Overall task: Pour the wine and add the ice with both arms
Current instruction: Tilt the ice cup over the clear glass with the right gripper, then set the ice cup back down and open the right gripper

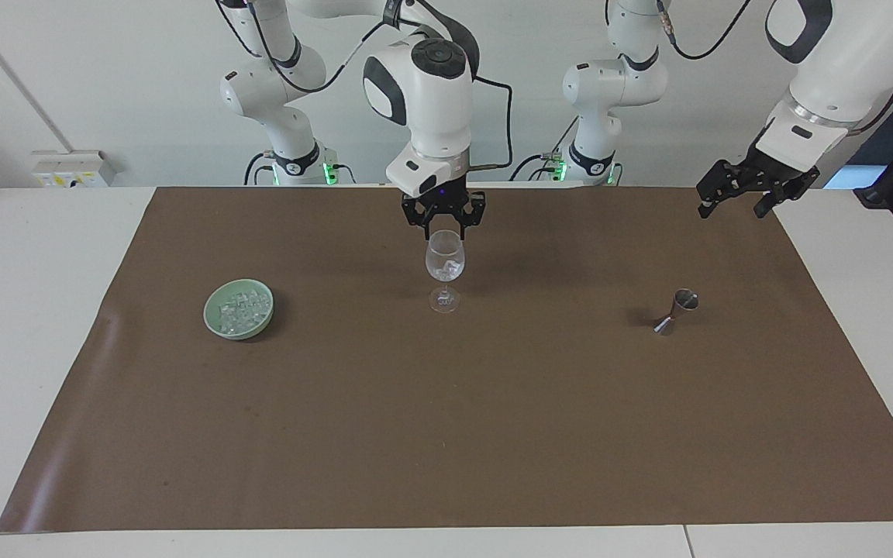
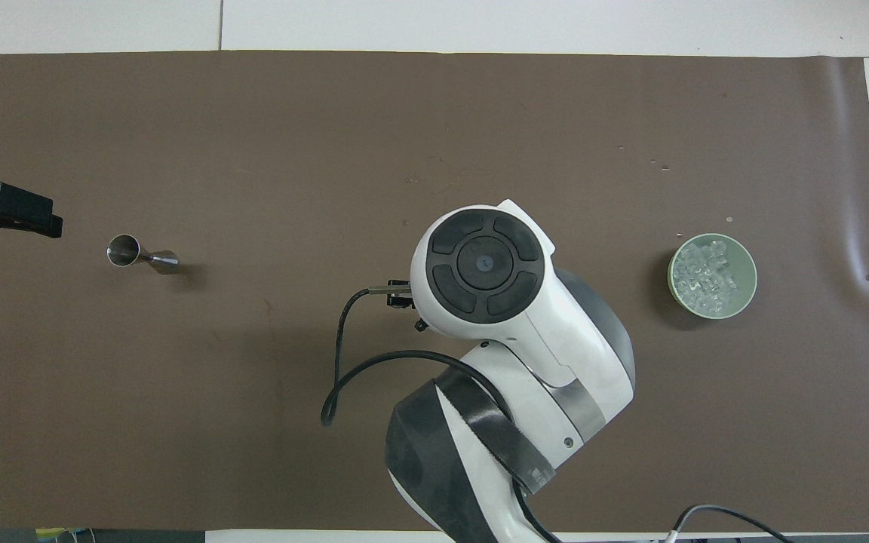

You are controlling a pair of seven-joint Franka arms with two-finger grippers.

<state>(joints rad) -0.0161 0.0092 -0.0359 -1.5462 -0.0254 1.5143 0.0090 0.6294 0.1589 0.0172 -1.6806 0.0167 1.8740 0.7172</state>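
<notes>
A clear stemmed wine glass (image 1: pixel 445 271) stands on the brown mat near the middle of the table, with a whitish ice cube (image 1: pixel 451 267) in its bowl. My right gripper (image 1: pixel 443 222) hangs just above the glass rim, open and empty. In the overhead view the right arm (image 2: pixel 483 264) hides the glass. A pale green bowl (image 1: pixel 211 319) holding a heap of ice (image 1: pixel 243 308) sits toward the right arm's end; the bowl (image 2: pixel 673 275) and its ice (image 2: pixel 708 273) also show in the overhead view. My left gripper (image 1: pixel 732 208) waits open, raised over the mat's edge.
A small metal jigger (image 1: pixel 677 310) stands on the mat toward the left arm's end; it also shows in the overhead view (image 2: pixel 140 256). The brown mat (image 1: pixel 446 434) covers most of the white table.
</notes>
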